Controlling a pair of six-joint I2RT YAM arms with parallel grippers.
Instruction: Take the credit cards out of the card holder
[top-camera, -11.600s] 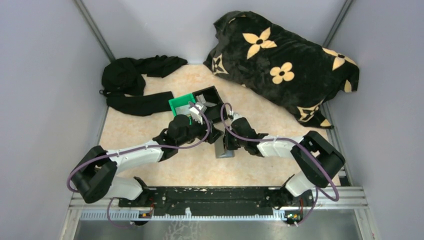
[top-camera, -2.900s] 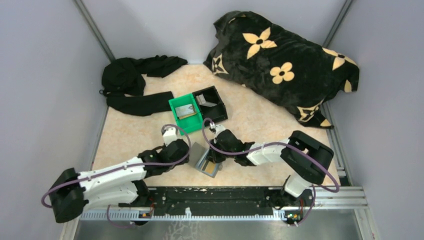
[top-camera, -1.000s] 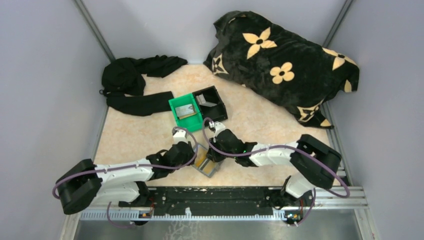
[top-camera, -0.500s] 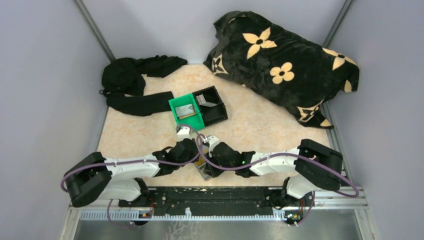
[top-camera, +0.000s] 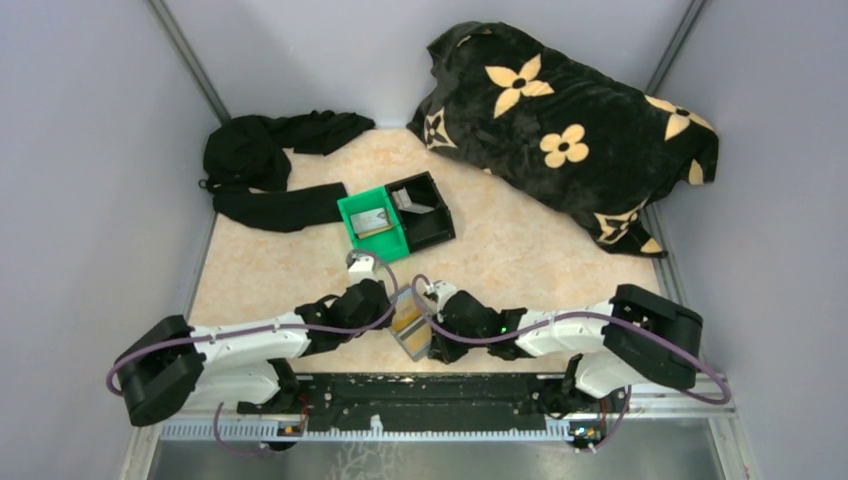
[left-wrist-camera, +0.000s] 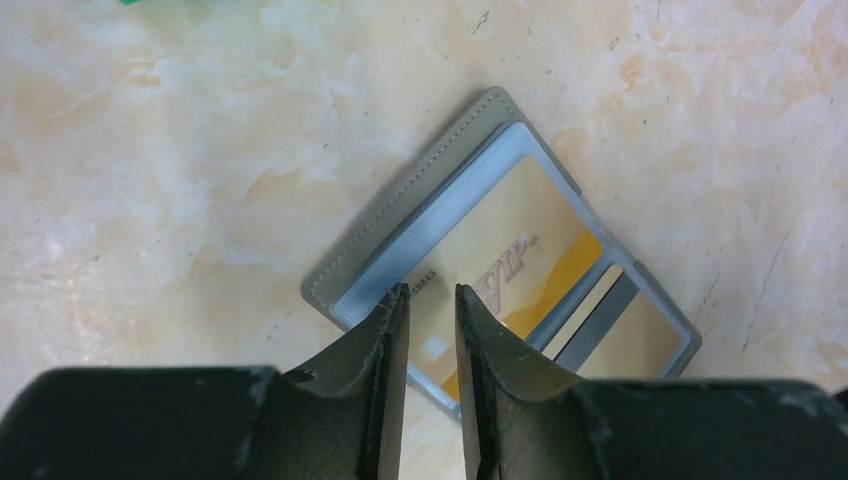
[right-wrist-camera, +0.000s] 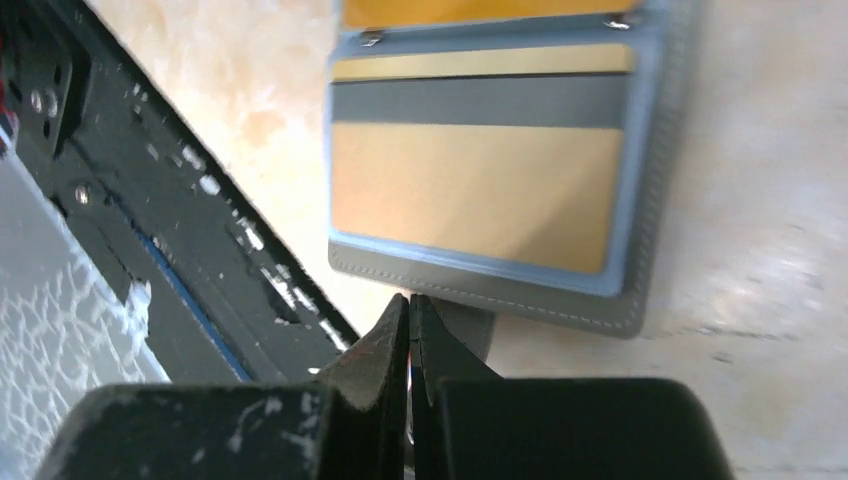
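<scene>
The card holder lies open and flat near the table's front edge, a grey-blue bifold with a card in each panel. One golden credit card fills the far panel. A golden card with a grey stripe fills the near panel. My left gripper hovers just above the far card's corner, its jaws a narrow gap apart with nothing between them. My right gripper is shut, its tip at the holder's near stitched edge. A silvery card lies in the green bin.
A green bin and a black bin stand side by side behind the holder. Black clothing lies at the back left, a flowered black blanket at the back right. The black base rail runs close beside the holder.
My right arm has stretched lower toward the front edge, its tip moving from the holder's middle to the near edge. The left jaws have mostly closed. The holder's cards show again.
</scene>
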